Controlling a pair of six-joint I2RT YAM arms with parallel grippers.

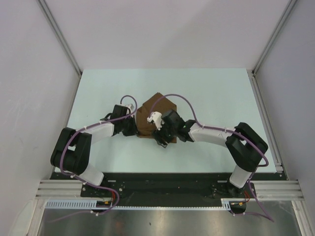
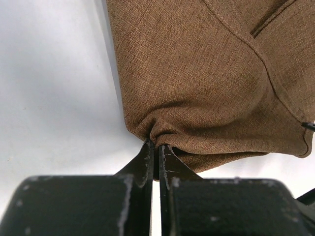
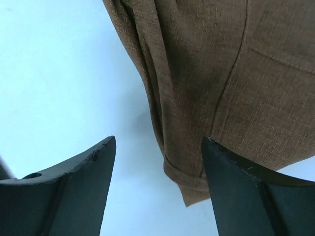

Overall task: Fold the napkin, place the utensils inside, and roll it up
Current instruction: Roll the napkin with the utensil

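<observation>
The brown napkin (image 1: 156,105) lies folded in the middle of the table, partly under both wrists. My left gripper (image 2: 157,146) is shut on a bunched fold at the napkin's (image 2: 197,73) near edge, and it sits at the cloth's left side (image 1: 138,131). My right gripper (image 3: 157,143) stands open over the napkin's (image 3: 206,73) lower corner. That corner hangs loose between the fingers, close to the right fingertip (image 3: 216,157), with nothing gripped. From above, the right gripper (image 1: 160,136) is at the cloth's near right edge. The utensils are out of view.
The pale table (image 1: 206,93) runs out to white walls on the left, right and back. A metal rail (image 1: 268,118) borders its right side. Purple cables (image 1: 184,103) arch over both arms. The arm bases (image 1: 162,189) stand at the near edge.
</observation>
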